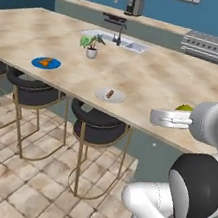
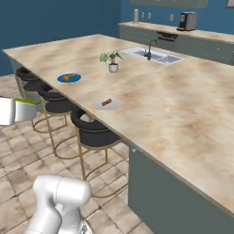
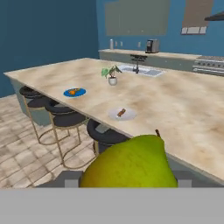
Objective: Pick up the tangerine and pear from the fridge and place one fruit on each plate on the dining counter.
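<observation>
Between my gripper's (image 3: 127, 181) closed-in tips sits the yellow-green rounded pear (image 3: 130, 164), short of the beige marbled dining counter (image 1: 151, 83), and I could drop it early or crowd the sausage-like piece on the white plate (image 1: 110, 95).

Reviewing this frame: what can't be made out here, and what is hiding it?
- End effector fingertips: hand view, covered by the pear.
- Pear: left base view, just a yellow-green sliver behind the white hand.
- Tangerine: on the blue plate sits an orange piece, too small to identify.
- White plate: reddish-brown piece on it, too small to name.
- Dining counter: right end cut off by frame edges.
</observation>
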